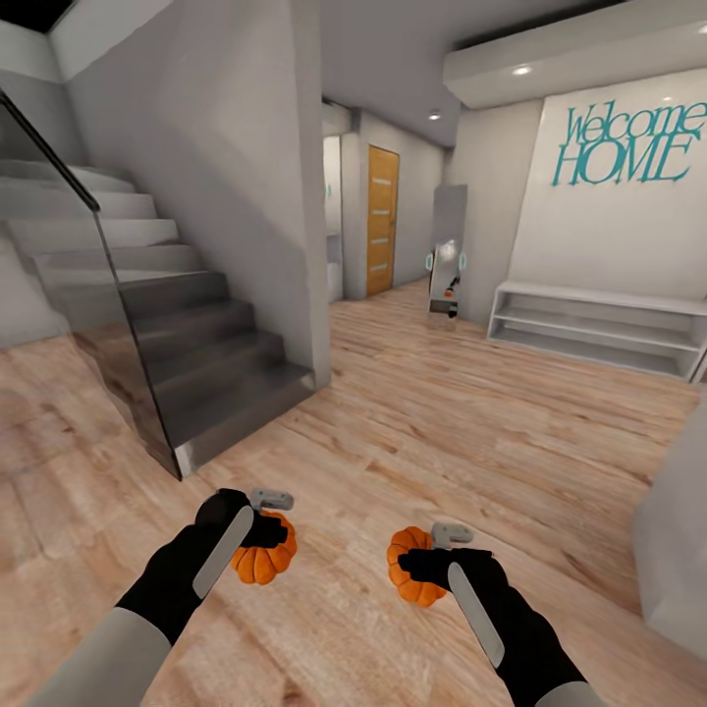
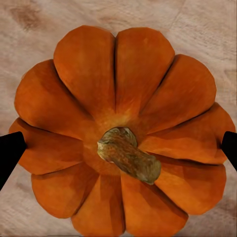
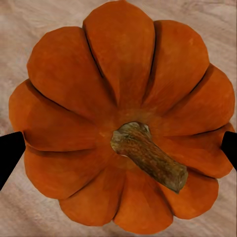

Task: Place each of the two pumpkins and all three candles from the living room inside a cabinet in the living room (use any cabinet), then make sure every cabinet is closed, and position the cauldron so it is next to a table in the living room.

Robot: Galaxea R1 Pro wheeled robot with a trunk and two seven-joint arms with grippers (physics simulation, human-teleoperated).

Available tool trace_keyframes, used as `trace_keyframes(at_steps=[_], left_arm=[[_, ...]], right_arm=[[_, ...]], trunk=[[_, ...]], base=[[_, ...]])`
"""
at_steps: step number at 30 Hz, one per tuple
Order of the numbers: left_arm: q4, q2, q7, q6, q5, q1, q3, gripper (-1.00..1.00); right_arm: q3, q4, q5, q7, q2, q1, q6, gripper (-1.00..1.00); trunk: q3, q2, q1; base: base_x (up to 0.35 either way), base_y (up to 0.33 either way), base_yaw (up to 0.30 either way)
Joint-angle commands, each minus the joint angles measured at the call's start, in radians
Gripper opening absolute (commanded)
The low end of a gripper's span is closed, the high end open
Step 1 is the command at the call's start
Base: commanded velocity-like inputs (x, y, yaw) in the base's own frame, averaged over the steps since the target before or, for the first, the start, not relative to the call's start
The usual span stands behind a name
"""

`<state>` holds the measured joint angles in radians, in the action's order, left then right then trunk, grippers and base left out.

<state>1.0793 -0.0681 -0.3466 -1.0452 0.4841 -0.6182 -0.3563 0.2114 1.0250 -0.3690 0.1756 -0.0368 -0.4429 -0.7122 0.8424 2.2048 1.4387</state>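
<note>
I hold one orange ribbed pumpkin in each hand above the wooden floor. My left gripper [image 1: 267, 535] is shut on the left pumpkin [image 1: 263, 557]. In the left wrist view that pumpkin [image 2: 118, 133] shows stem-up, with black fingertips [image 2: 10, 150] pressing its two sides. My right gripper [image 1: 424, 565] is shut on the right pumpkin [image 1: 412, 568]. In the right wrist view this pumpkin [image 3: 123, 118] sits between the dark fingertips [image 3: 10, 153], brown stem facing the camera. The candles, cabinet, cauldron and table are out of view.
A grey staircase [image 1: 177, 334] with a glass balustrade rises at the left. A white open shelf unit [image 1: 599, 329] stands against the right wall under "Welcome HOME" lettering. A hallway with an orange door [image 1: 382, 221] lies ahead. A pale object's edge [image 1: 678, 530] is at the right.
</note>
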Motion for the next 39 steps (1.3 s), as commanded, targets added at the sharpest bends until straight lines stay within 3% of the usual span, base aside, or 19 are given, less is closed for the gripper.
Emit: trace_keyframes(at_steps=[1,39], left_arm=[[0.001,-0.001,-0.011,-0.002,0.01,-0.001,-0.003,-1.0],[0.001,-0.001,-0.011,-0.002,0.01,0.0,-0.003,-1.0]], right_arm=[[0.001,0.001,-0.011,0.008,0.0,0.0,-0.003,-1.0],[0.003,0.0,-0.011,0.008,-0.001,0.0,-0.001,-1.0]], trunk=[[-0.001,-0.007,-0.004],[-0.074,-0.273,-0.15]], base=[[0.0,0.0,0.193],[0.0,0.0,0.2]])
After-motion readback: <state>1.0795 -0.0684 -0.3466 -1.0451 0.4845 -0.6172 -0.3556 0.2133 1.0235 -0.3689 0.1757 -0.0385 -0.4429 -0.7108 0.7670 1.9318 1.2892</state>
